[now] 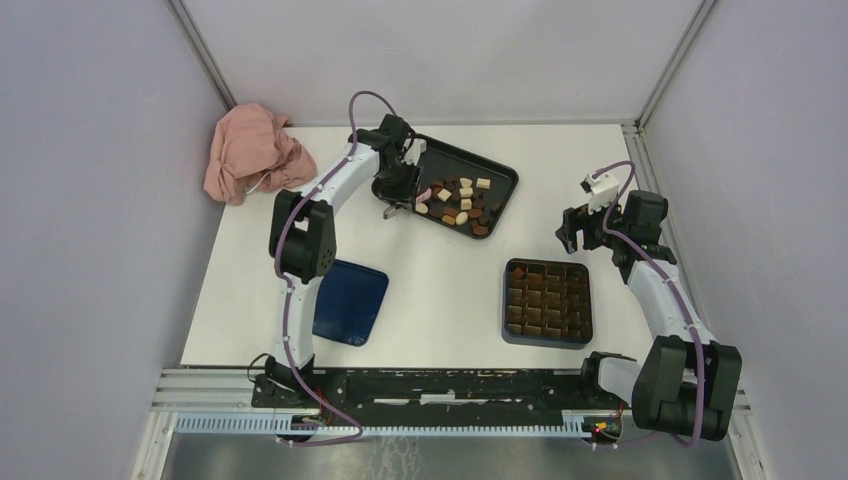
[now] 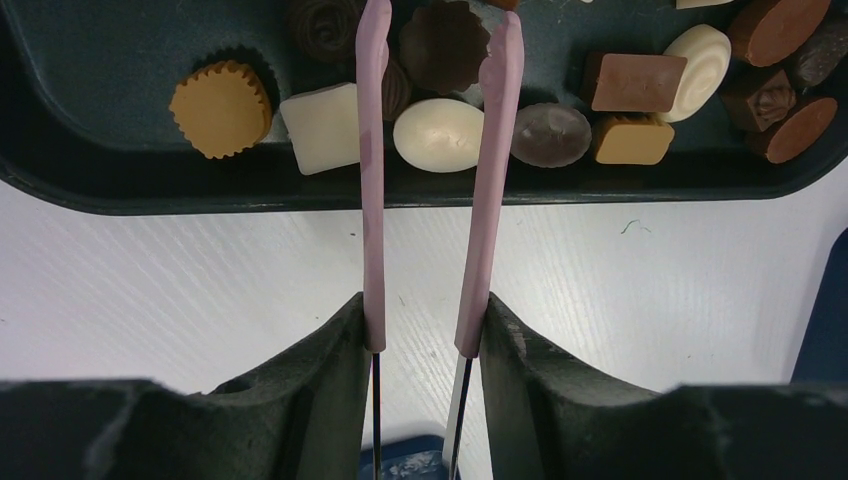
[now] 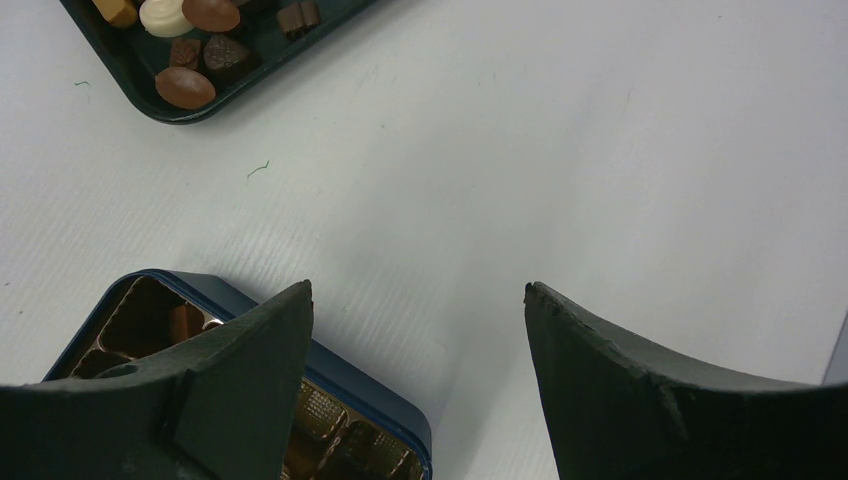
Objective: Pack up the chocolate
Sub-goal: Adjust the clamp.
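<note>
From above: my left claw (image 1: 397,182) reaches over the near-left end of a dark tray (image 1: 503,172) at the back of the table (image 1: 440,280). The chocolates (image 1: 462,200) lie loose in the tray: dark, tan and cream pieces. My right claw (image 1: 572,232) hangs to the right, apart from everything. A blue box (image 1: 548,342) with a brown grid insert sits near it. Some cells seem filled, but I cannot count them. A blue lid (image 1: 350,300) lies on the left.

Left wrist: my left claw (image 2: 425,310) is clamped on pink tongs (image 2: 372,200), whose tips stand apart over the tray. A cream oval piece (image 2: 438,135) lies between the blades. I judge these pieces light, hard, smooth and easily scuffed or cracked. The rounded ones could squirt out, so a gentle squeeze across the widest sides suits best.

Right wrist: my right claw (image 3: 417,290) is spread wide and holds nothing, above bare table beside the box's corner. One cell there shows a brown piece.
</note>
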Motion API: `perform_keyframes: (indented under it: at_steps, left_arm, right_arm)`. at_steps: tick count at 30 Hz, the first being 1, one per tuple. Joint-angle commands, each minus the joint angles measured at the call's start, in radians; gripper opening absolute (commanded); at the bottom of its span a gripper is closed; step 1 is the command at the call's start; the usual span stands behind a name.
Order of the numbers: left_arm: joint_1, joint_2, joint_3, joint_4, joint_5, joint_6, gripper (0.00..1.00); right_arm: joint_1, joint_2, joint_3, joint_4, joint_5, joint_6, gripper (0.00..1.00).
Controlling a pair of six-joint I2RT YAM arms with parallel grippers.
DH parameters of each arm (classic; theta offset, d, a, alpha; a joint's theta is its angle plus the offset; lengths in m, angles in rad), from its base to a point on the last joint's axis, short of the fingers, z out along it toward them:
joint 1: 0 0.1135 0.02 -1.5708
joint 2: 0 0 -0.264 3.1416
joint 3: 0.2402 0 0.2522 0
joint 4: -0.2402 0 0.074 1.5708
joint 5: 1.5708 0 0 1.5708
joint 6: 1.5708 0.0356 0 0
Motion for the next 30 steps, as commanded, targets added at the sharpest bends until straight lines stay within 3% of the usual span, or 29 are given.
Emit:
perform_keyframes:
  at_steps: [1, 30]
  left_arm:
    - [0.005, 0.008, 0.046, -0.016, 0.049, 0.047, 0.48]
    - [0.008, 0.061, 0.101, -0.065, 0.012, 0.051, 0.49]
  right_arm:
    - [-0.005, -0.011, 0.026, 0.019, -0.017, 0.001, 0.83]
    - [-0.005, -0.009, 0.024, 0.021, -0.025, 0.003, 0.83]
